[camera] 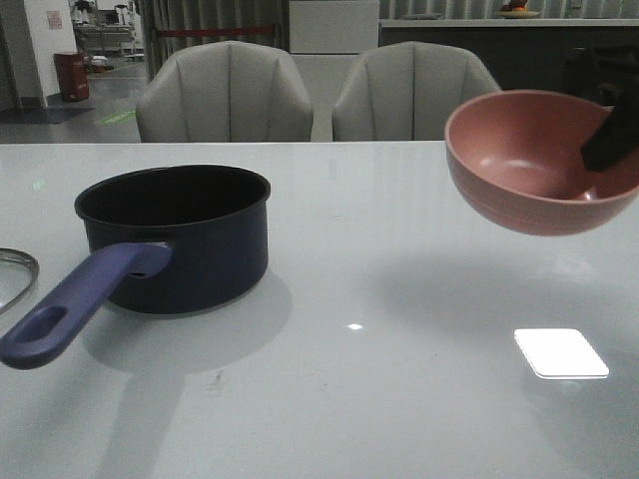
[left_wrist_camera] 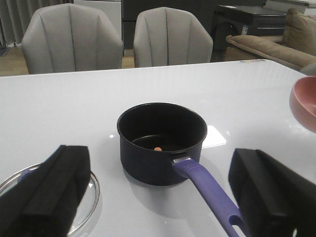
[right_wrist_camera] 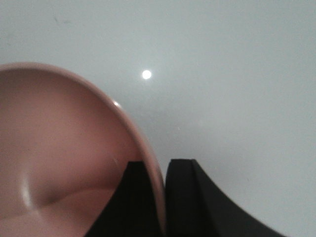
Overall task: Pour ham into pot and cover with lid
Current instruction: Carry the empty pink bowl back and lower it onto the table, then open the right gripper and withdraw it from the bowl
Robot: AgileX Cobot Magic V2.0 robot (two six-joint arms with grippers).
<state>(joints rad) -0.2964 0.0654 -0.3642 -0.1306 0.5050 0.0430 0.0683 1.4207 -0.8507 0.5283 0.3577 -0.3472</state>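
At 3 o'clock of pot point(camera: 180, 239) | right gripper point(right_wrist_camera: 159, 197) pinches bowl point(camera: 539, 165) rim, aloft | left gripper point(left_wrist_camera: 158, 197) spread | next, judged: bowl down onto table.

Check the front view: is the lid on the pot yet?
No. The pot stands open, and the lid lies on the table beside the pot's handle.

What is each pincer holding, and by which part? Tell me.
Right pincer grips the pink bowl by its rim, one finger inside, one outside. Left pincer is open, holding nothing.
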